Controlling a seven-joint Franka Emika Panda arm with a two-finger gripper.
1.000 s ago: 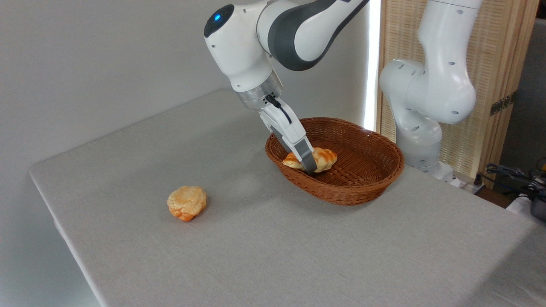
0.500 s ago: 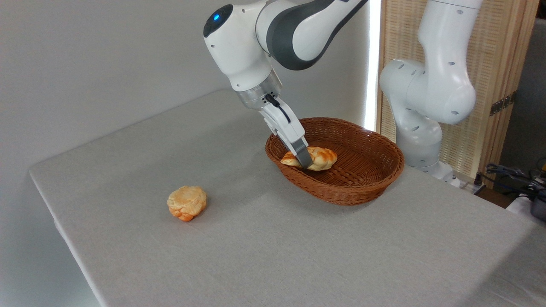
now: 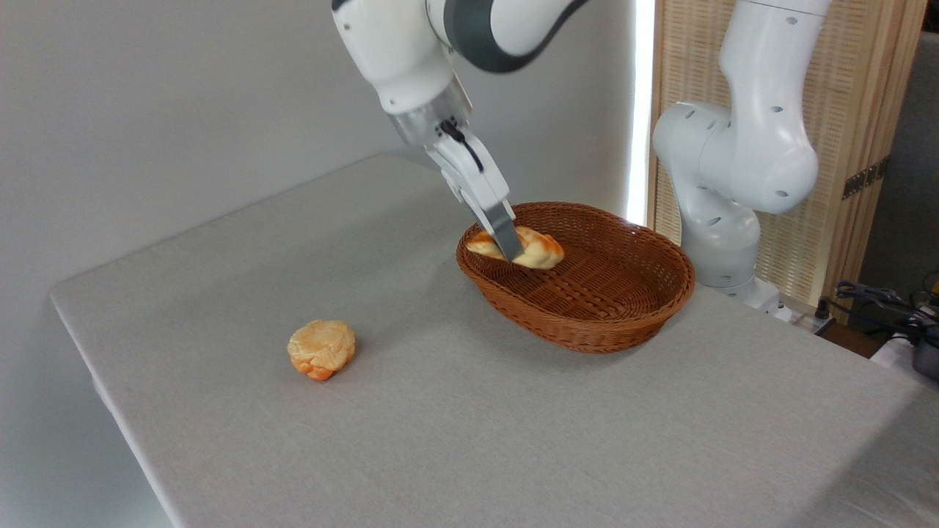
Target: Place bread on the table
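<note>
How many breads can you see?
2. The long braided bread is pinched in the gripper, lifted over the brown basket. The round bun sits on the grey table, left of the basket. None seems hidden.

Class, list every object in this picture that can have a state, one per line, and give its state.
gripper: shut on the bread
bread: held, lifted clear of the basket floor
basket: upright on the table, nothing resting in it
bun: lying loose on the table
table: bears the basket and bun
</note>
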